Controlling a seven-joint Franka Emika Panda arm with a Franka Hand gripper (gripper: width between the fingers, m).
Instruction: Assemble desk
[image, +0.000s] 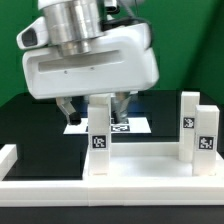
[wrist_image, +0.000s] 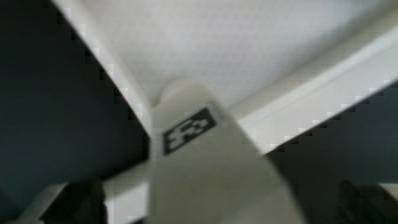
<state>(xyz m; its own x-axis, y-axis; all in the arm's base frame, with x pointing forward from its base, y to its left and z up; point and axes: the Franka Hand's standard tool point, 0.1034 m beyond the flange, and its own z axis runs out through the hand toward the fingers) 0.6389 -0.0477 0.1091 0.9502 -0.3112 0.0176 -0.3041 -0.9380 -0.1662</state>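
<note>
The white plastic desk top (image: 130, 165) lies upturned at the near edge of the black table (image: 20, 120), four tagged legs standing on it. The gripper (image: 95, 108) hangs just above the leg (image: 99, 135) toward the exterior view's left, jaws spread apart, apparently clear of it. The parts look light, stiff and smooth; a leg's flat sides suit gripping. Only black-and-white square tags (wrist_image: 187, 130) appear, no readable writing.

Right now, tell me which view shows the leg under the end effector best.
The exterior view: the tagged leg stands upright on the desk top, whole below the end effector. The wrist view shows it blurred.
</note>
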